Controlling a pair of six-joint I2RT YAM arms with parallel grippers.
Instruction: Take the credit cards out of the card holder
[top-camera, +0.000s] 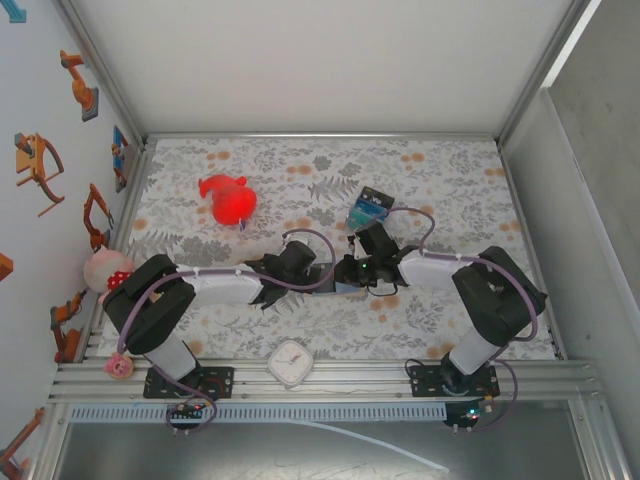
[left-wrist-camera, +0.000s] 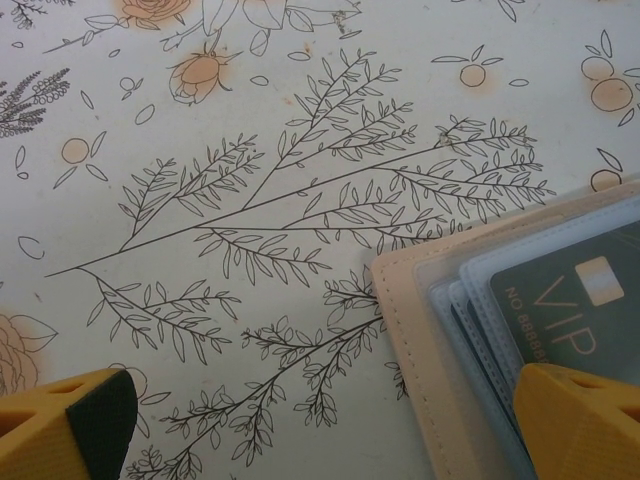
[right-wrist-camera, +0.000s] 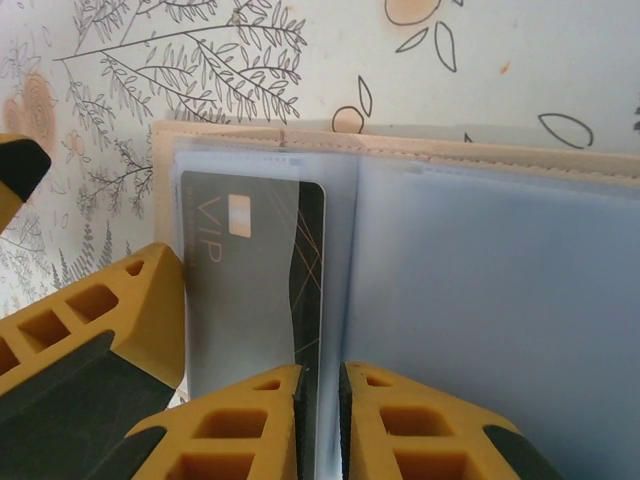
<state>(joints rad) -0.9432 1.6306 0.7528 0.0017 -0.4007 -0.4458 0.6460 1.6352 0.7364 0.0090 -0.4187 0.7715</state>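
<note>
The tan card holder (right-wrist-camera: 420, 150) lies open on the floral tablecloth (left-wrist-camera: 250, 150), a dark credit card (right-wrist-camera: 250, 260) reading "VIP" sleeved inside. The right gripper (right-wrist-camera: 322, 380) is nearly shut by that card's edge; the left gripper (left-wrist-camera: 320, 425) gapes wide.

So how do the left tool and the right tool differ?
The left tool is wide open; the right tool is nearly shut. The left tool has one finger over the edge of the card holder, gripping nothing; the right tool is just above a clear sleeve inside it. Both are yellow.
</note>
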